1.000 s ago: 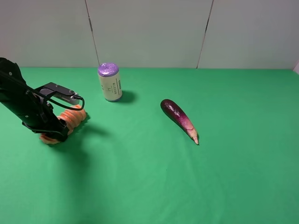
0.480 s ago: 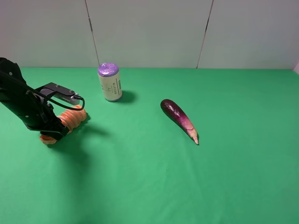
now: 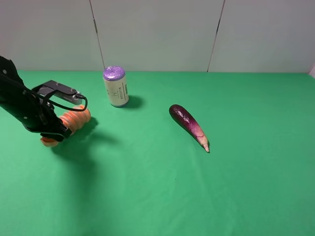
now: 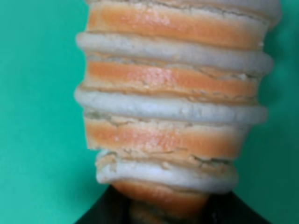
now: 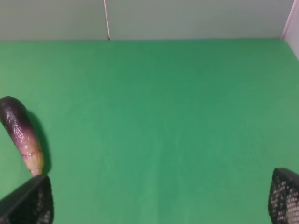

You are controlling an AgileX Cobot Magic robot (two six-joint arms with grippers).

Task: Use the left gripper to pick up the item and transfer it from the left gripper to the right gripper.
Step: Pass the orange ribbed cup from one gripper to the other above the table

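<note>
The orange spiral-ribbed item (image 3: pixel 75 119) is at the left of the green table, held tilted in my left gripper (image 3: pixel 56 130), which is shut on its lower half. One end sticks out below the claw, the other points toward the can. In the left wrist view the item (image 4: pixel 173 93) fills the frame, with the dark fingers (image 4: pixel 100 215) at its lower end. My right gripper (image 5: pixel 156 205) is out of the exterior view. In the right wrist view only its two fingertips show, far apart, open and empty over bare cloth.
A purple-topped pale can (image 3: pixel 115 86) stands upright behind and right of the item. A dark purple eggplant (image 3: pixel 188 123) lies near the table's middle; it also shows in the right wrist view (image 5: pixel 21 133). A grey wall closes the far edge.
My left gripper has moved slightly up and back with the item in it, and the item's shadow has spread on the cloth. The can and eggplant have not moved.
</note>
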